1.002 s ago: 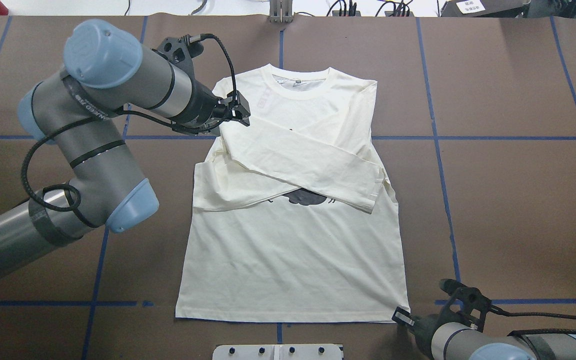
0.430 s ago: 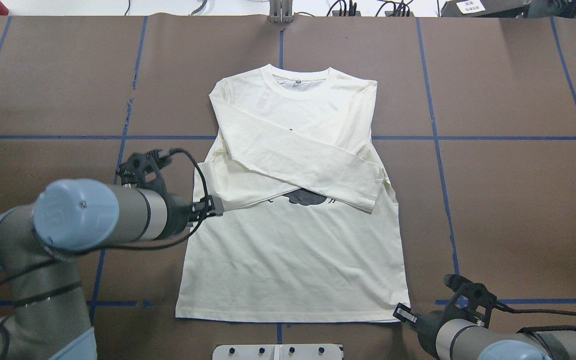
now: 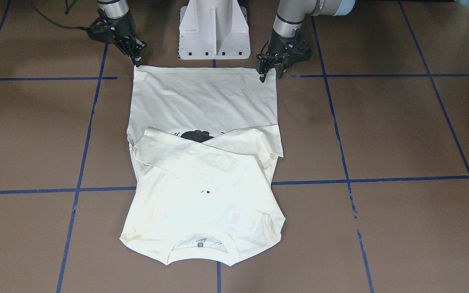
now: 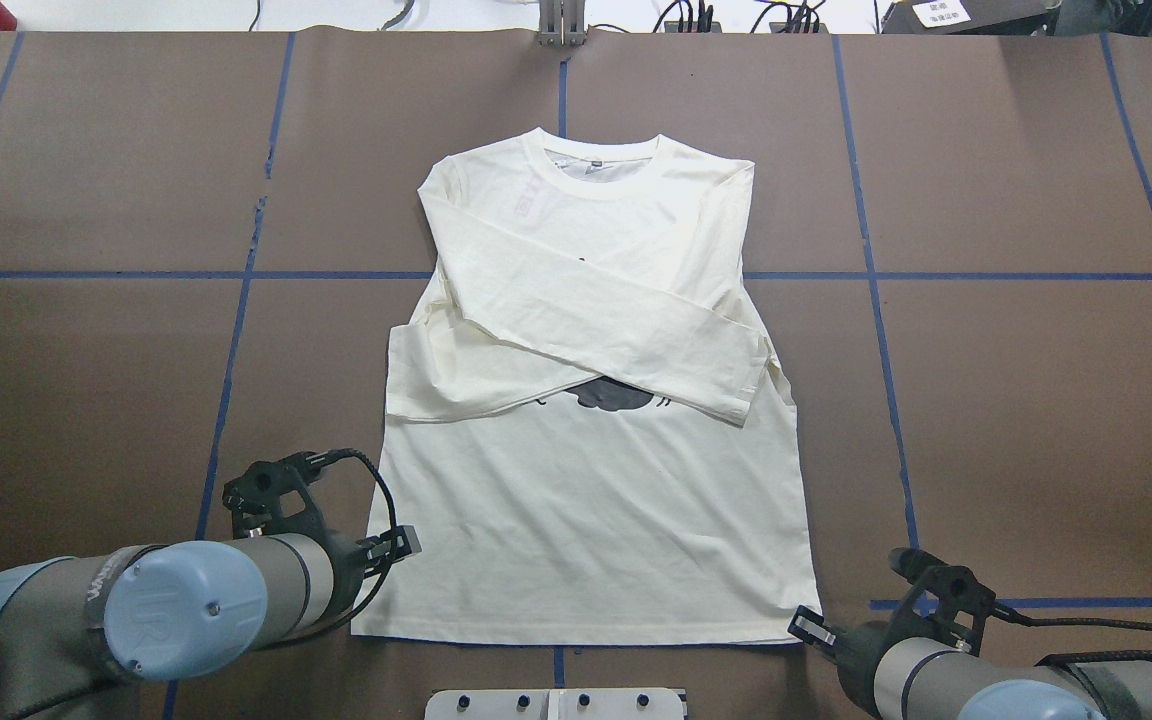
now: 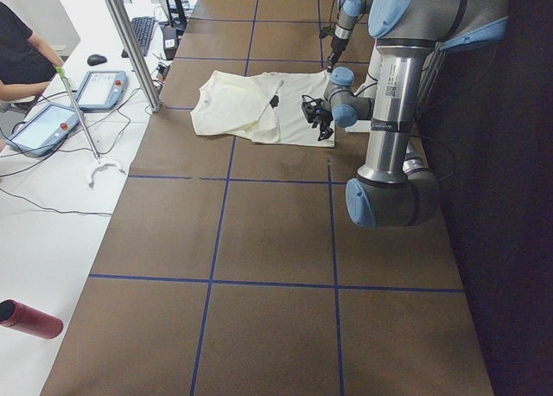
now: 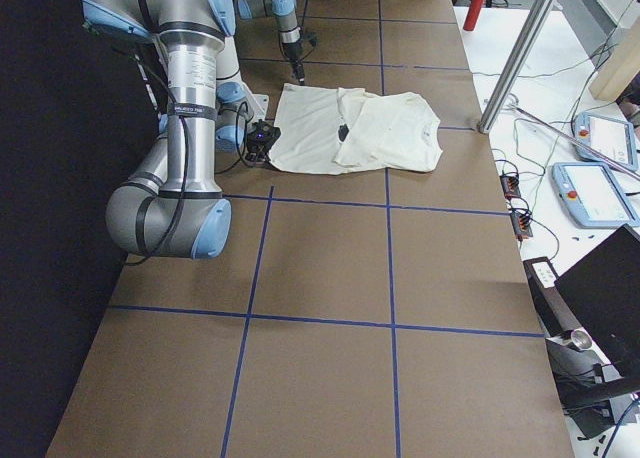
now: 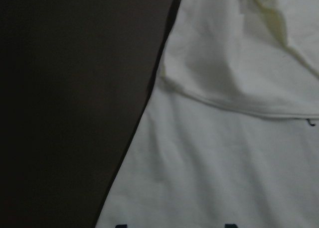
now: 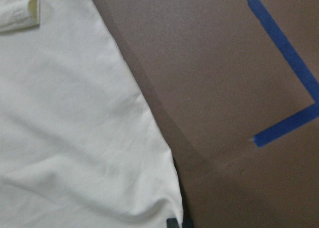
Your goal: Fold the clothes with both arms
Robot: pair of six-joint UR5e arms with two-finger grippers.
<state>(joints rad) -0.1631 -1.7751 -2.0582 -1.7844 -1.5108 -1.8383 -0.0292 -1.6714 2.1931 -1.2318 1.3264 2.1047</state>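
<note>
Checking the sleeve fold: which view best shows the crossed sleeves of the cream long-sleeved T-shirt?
Overhead exterior: the cream T-shirt's crossed sleeves lie uncovered, both cuffs visible. Front-facing also shows them, less squarely; side views show them tiny; wrist views catch only fragments.

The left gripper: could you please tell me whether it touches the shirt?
Cannot tell: front-facing view shows the left gripper open over the shirt corner, height unclear.

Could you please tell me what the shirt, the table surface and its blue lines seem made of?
T-shirt: likely soft, matte cotton knit; it wrinkles and has a collar band. Table surface: matte brown paper or board, probably; faint creases show. Blue lines: seemingly adhesive tape, with cut ends and frayed patches.
</note>
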